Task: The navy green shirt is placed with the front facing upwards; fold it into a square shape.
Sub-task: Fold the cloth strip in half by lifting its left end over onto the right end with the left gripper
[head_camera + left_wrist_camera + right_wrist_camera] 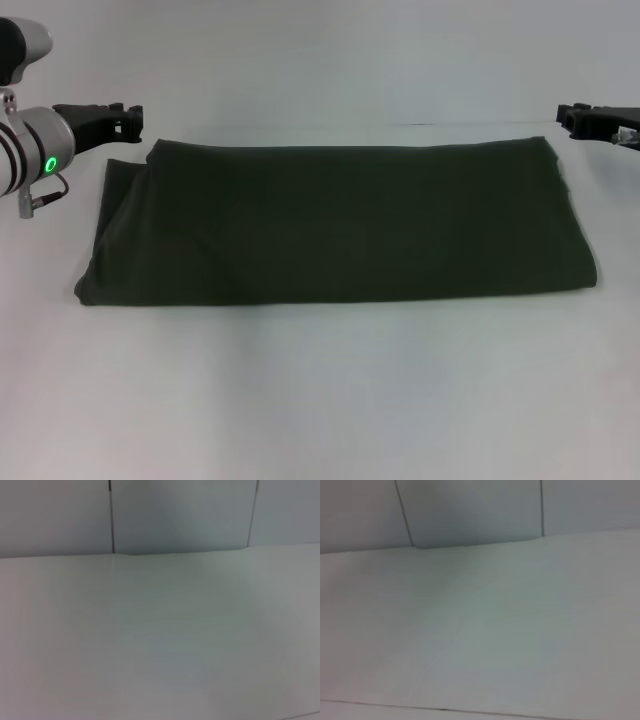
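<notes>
The navy green shirt lies folded into a wide flat rectangle across the middle of the white table, plain green side up, no lettering showing. My left gripper hovers just beyond the shirt's far left corner, clear of the cloth. At the far right edge of the head view my right gripper sits beyond the shirt's far right corner, also apart from it. Neither holds anything. Both wrist views show only bare table and wall.
Grey wall panels with dark seams rise behind the table's far edge. White tabletop stretches in front of the shirt.
</notes>
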You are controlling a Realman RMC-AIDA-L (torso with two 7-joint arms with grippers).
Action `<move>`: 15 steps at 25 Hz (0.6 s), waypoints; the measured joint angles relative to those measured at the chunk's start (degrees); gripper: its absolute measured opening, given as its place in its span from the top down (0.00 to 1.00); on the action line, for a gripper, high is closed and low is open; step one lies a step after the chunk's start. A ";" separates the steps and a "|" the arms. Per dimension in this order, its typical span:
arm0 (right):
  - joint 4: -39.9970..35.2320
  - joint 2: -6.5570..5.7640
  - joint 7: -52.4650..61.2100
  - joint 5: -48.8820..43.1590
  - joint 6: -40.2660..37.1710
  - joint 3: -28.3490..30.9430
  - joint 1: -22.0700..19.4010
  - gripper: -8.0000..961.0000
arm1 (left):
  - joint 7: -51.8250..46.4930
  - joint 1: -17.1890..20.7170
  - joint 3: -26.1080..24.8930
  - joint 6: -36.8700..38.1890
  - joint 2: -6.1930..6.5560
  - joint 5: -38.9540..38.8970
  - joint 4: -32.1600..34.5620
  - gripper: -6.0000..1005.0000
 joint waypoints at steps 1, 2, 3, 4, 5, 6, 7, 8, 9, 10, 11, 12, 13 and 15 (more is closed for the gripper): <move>-0.17 0.11 -0.04 0.00 0.94 -0.18 0.12 0.88 | 0.00 0.00 0.00 0.00 0.00 0.00 0.00 0.89; -0.32 0.16 -0.08 0.00 1.73 -0.30 0.26 0.86 | -0.13 -0.03 -0.05 -0.69 -0.09 0.00 -0.03 0.88; -0.41 0.18 -0.22 0.00 2.54 -0.32 0.40 0.83 | -0.38 -0.03 -0.19 -2.24 -0.32 -0.57 -0.02 0.88; -0.53 0.19 -0.39 0.01 3.09 -0.34 0.54 0.80 | -0.42 -0.03 -0.20 -2.61 -0.37 -0.86 -0.01 0.85; -0.67 0.19 -0.53 0.03 3.58 -0.34 0.65 0.78 | -0.43 0.02 -0.20 -2.84 -0.38 -1.23 0.00 0.81; -0.81 0.19 -0.59 0.05 3.66 -0.35 0.69 0.75 | -0.43 0.07 -0.18 -3.00 -0.39 -1.56 0.01 0.78; -0.93 0.15 -0.57 0.06 3.59 -0.36 0.73 0.73 | -0.44 0.26 -0.15 -3.36 -0.40 -2.26 0.12 0.75; -1.05 0.02 -0.37 0.07 3.22 -0.36 0.72 0.70 | -0.45 0.36 -0.15 -3.46 -0.40 -2.65 0.19 0.72; -1.09 -0.21 0.07 0.07 2.38 -0.35 0.65 0.68 | -0.45 0.45 -0.12 -3.45 -0.40 -3.02 0.26 0.69; -1.09 -0.46 0.57 0.07 1.50 -0.29 0.53 0.65 | -0.45 0.57 -0.12 -3.27 -0.35 -3.45 0.35 0.58; -1.14 -0.82 1.36 0.07 0.08 -0.18 0.31 0.60 | -0.45 0.65 -0.11 -3.00 -0.29 -3.75 0.39 0.48; -1.23 -1.22 2.34 0.07 -1.51 -0.11 0.01 0.56 | -0.45 0.79 -0.11 -2.30 -0.24 -3.98 0.53 0.47; -1.38 -1.59 3.44 0.07 -3.10 -0.08 -0.33 0.51 | -0.47 0.95 -0.13 -1.54 -0.23 -4.07 0.73 0.45; -2.21 -2.32 5.96 0.00 -6.62 -0.43 -1.26 0.42 | -1.12 2.07 -0.11 2.86 -0.35 -4.12 2.69 0.43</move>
